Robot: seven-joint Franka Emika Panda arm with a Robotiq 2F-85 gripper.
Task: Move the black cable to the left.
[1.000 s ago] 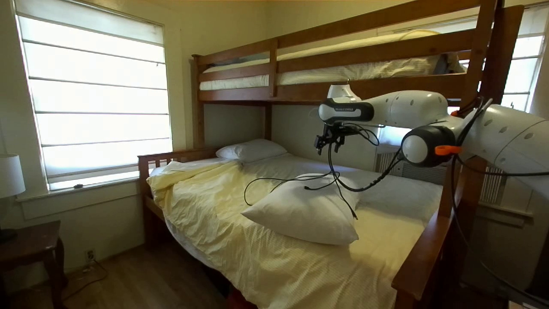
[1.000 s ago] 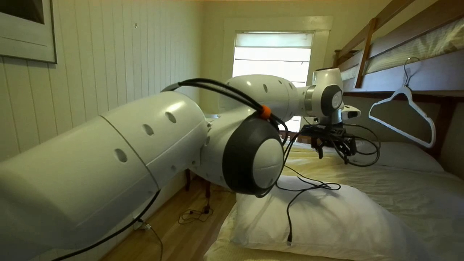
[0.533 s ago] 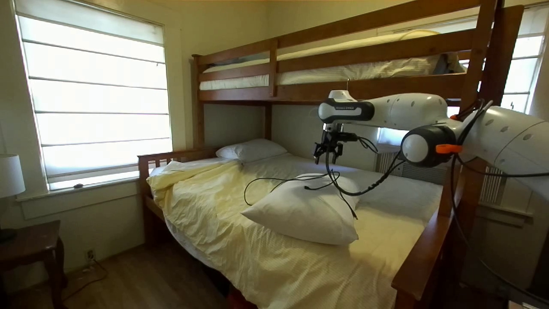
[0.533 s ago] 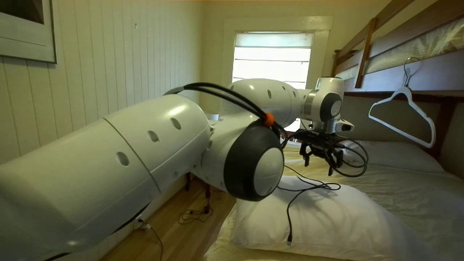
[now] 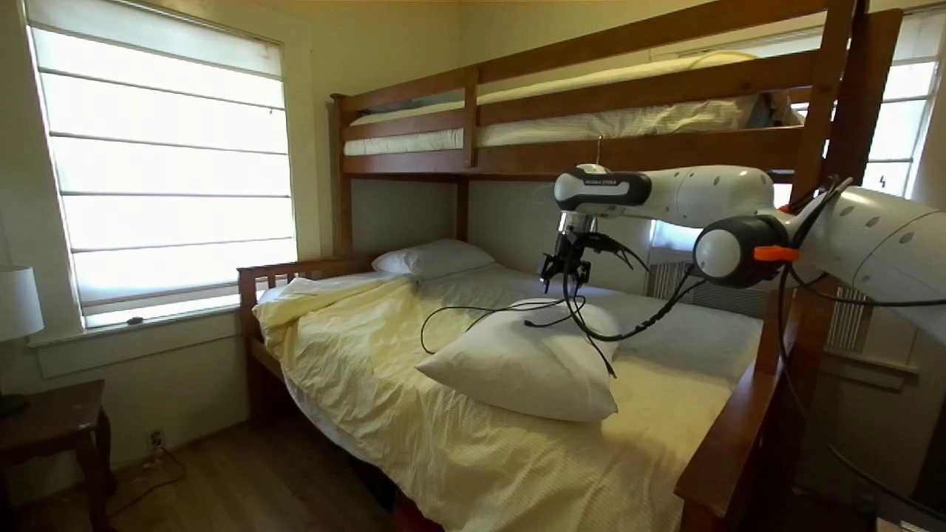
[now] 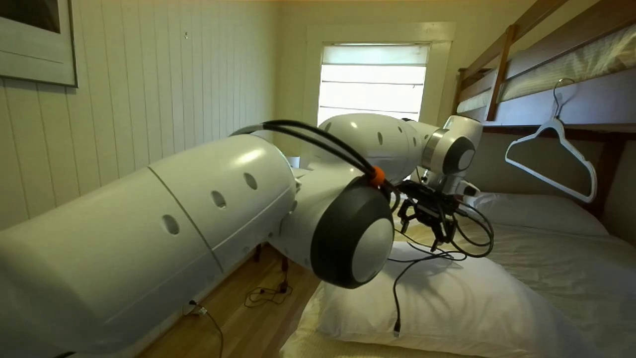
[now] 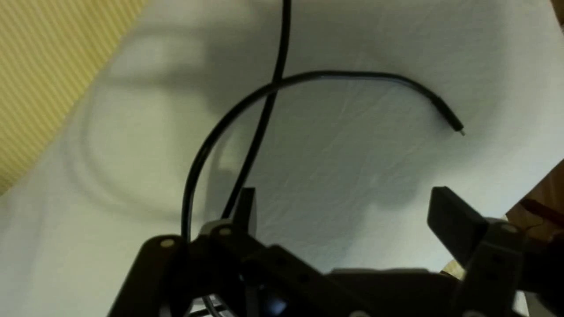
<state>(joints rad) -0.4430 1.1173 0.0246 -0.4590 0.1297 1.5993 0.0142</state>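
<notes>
The hand (image 7: 343, 204) hangs over a white pillow (image 5: 517, 377), tilted in an exterior view, its fingers (image 7: 456, 224) spread wide with pillow cloth showing between them. Beneath it, the black cable (image 7: 326, 74) lies in loose loops on that pillow, two strands crossing just ahead of the fingertips; one runs out of sight behind a finger, and I cannot tell whether it touches. A plug (image 7: 447, 114) lies ahead of the opposite finger. To one side of the hand, a loop spills over the yellow cover (image 5: 355, 347). The white arm (image 5: 709, 193) carries the hand from above. Farther out, a second pillow (image 5: 432, 258) lies beyond it, and a hanger (image 6: 552, 123) hangs higher.
</notes>
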